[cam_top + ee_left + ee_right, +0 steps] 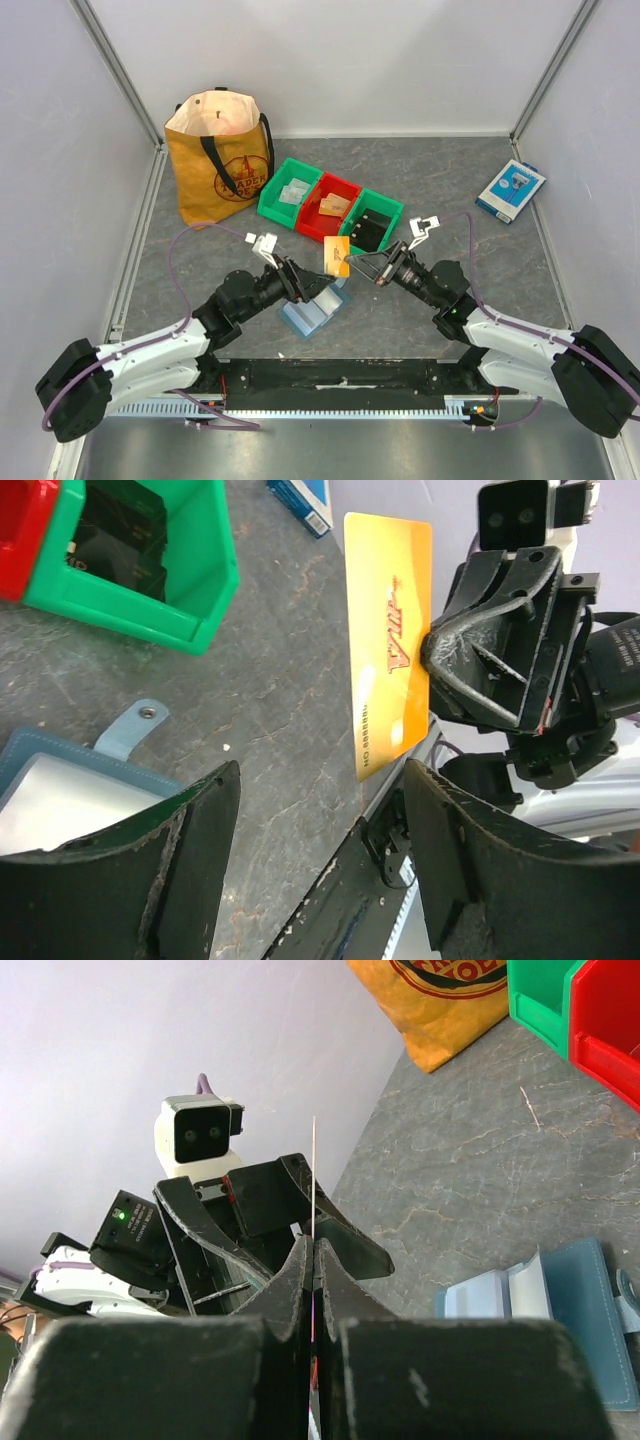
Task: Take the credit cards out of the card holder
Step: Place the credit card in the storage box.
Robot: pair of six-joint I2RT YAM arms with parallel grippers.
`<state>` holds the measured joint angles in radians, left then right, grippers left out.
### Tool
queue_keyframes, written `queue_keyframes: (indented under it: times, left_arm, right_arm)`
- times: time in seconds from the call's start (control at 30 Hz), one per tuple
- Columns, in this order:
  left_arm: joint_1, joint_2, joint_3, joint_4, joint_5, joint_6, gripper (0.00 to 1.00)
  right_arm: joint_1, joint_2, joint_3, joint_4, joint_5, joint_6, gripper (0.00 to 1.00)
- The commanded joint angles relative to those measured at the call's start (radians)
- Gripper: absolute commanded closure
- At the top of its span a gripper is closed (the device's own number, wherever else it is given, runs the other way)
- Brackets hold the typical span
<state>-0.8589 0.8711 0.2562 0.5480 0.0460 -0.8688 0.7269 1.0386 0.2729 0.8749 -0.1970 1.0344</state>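
- Right gripper [352, 264] was clenched on an orange card [336, 256], holding it upright above the table [450, 180] between the two arms. From its own wrist the card was just a thin edge.
- Left gripper [318, 285] stood released, jaws apart, just left of that card.
- Card holder [312, 314] lay open underneath, partly hidden by the left gripper. A pale card [60, 805] in its pocket was cut off from sight.

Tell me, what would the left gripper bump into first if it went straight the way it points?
Most likely the thin orange plastic credit card, pinched upright by the shut right gripper, straight ahead of the open left gripper. Nothing else shows between them, though depth is hard to judge.
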Motion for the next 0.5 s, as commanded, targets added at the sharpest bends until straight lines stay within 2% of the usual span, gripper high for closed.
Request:
queue_keyframes:
  times: [0.0,0.13,0.23,0.3,0.43,0.47]
  left_arm:
    - [0.003,0.042,0.028,0.196,0.032,-0.042,0.29]
    - [0.004,0.08,0.037,0.26,0.041,-0.058,0.37]
    - [0.003,0.101,0.048,0.279,0.049,-0.064,0.47]
    - [0.003,0.105,0.049,0.285,0.055,-0.065,0.57]
    - [0.003,0.08,0.041,0.267,0.043,-0.052,0.88]
    - [0.001,0.068,0.044,0.241,0.041,-0.038,0.93]
  right_arm:
    - [0.019,-0.022,-0.012,0.091,0.05,0.023,1.0]
    - [0.029,-0.022,-0.015,0.102,0.056,0.022,1.0]
    - [0.032,-0.014,-0.021,0.127,0.054,0.03,1.0]
    - [0.034,-0.011,-0.027,0.134,0.056,0.033,1.0]
    - [0.034,-0.018,-0.035,0.127,0.064,0.027,1.0]
    - [0.034,-0.02,-0.035,0.121,0.062,0.021,0.99]
